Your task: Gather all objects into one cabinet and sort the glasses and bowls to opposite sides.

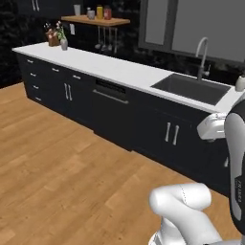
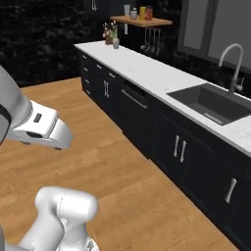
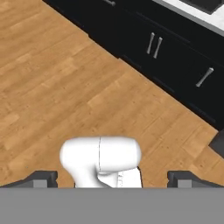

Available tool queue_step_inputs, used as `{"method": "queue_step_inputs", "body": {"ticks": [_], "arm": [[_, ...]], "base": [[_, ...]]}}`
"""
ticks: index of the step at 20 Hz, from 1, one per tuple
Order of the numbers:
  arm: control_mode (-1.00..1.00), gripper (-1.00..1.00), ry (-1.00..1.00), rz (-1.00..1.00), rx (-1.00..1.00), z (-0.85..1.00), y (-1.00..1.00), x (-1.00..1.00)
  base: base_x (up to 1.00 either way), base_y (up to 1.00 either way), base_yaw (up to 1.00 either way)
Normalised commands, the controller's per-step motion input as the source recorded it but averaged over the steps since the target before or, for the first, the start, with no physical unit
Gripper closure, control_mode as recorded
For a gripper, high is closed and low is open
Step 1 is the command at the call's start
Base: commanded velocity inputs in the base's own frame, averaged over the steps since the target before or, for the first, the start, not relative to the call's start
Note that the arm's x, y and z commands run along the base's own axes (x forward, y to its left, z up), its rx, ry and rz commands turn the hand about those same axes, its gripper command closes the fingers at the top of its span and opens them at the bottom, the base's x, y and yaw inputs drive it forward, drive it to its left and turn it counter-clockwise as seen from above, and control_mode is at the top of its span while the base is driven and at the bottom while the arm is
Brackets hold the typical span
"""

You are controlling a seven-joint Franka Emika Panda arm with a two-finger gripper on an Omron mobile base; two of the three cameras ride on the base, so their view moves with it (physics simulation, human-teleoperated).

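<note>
1. A long white counter (image 1: 95, 64) is set on a run of black base cabinets (image 1: 115, 112) along the far wall, apart from the robot across bare wooden floor (image 1: 57, 162). The base is judged to be in transit or looking about, not parked for work.

2. A dark sink (image 1: 194, 88) with a curved tap (image 1: 203, 50) is sunk into the counter at its near end, where water work would be done. Nothing of the task is seen in or beside it.

3. A light wooden shelf (image 1: 95, 20) is hung on the far wall, with small jars lined along it and utensils hung beneath. This shelf is not the black cabinet that is wanted.

4. A small vase of flowers (image 1: 62, 40) is stood at the counter's far end, seemingly as decoration.

5. The gripper (image 3: 113, 177) is held low over the floor, its finger tips (image 3: 41, 178) spread wide apart with nothing between them, released and ready for a first pick.

6. The mugs, the mesh bowl and the tall cabinet cannot be made out, so their places cannot be told; the gathering is judged not yet begun.
</note>
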Motion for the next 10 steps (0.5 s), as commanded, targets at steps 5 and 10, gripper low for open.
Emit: {"method": "queue_step_inputs", "body": {"ticks": [5, 10], "arm": [[1.0, -1.0, 0.0, 0.0, 0.0, 0.0, 0.0, 0.0], [1.0, -1.0, 0.0, 0.0, 0.0, 0.0, 0.0, 0.0]], "base": [[1.0, 0.6, -0.12], [0.98, 0.49, -0.19]]}}
